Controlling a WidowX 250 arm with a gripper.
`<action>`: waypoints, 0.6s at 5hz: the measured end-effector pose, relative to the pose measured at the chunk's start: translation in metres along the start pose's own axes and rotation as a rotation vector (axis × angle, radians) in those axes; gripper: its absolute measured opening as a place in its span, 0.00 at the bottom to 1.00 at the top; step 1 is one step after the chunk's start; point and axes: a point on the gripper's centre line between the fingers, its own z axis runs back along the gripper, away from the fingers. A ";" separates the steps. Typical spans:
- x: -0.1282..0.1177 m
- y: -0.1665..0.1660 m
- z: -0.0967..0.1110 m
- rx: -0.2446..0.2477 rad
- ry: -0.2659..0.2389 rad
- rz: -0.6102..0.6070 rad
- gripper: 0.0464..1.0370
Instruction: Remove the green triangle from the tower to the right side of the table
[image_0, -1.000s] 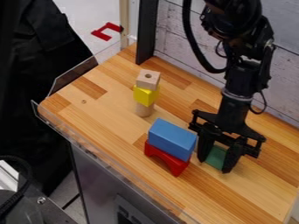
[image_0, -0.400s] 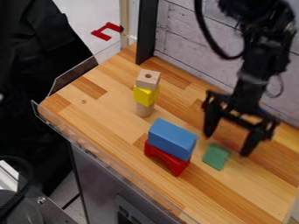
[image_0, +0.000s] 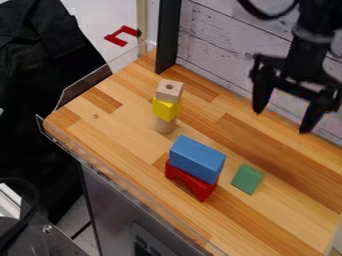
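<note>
Six toy blocks sit on one wooden table (image_0: 107, 132): one green, one blue, one red, one yellow and two of plain wood. The single green block (image_0: 248, 179) lies on the tabletop at the right of the view, apart from the two stacks. Just to its left stands the two-piece stack, a blue block (image_0: 198, 157) resting on a red arch (image_0: 189, 181). Farther back and to the left rises a three-piece tower: a plain wood cylinder (image_0: 165, 125) at the bottom, a yellow block (image_0: 166, 108) in the middle and a plain wood block (image_0: 169, 91) with one round hole on top. Above the far right part of the table, in front of a whitewashed plank wall (image_0: 220, 55), hangs the black claw (image_0: 282, 121), its two fingers spread wide apart. The blue-and-red stack stands near the green block, partly between it and the tower. One black post (image_0: 167, 37) stands at the far corner, and a clear guard (image_0: 87, 84) borders the table's left side. Beyond it lies one red piece (image_0: 115, 39).
</note>
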 end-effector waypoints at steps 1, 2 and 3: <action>-0.001 0.033 0.009 0.013 0.014 0.092 0.96; -0.017 0.069 0.010 0.026 0.047 0.194 0.96; -0.021 0.086 0.013 0.037 0.046 0.231 0.96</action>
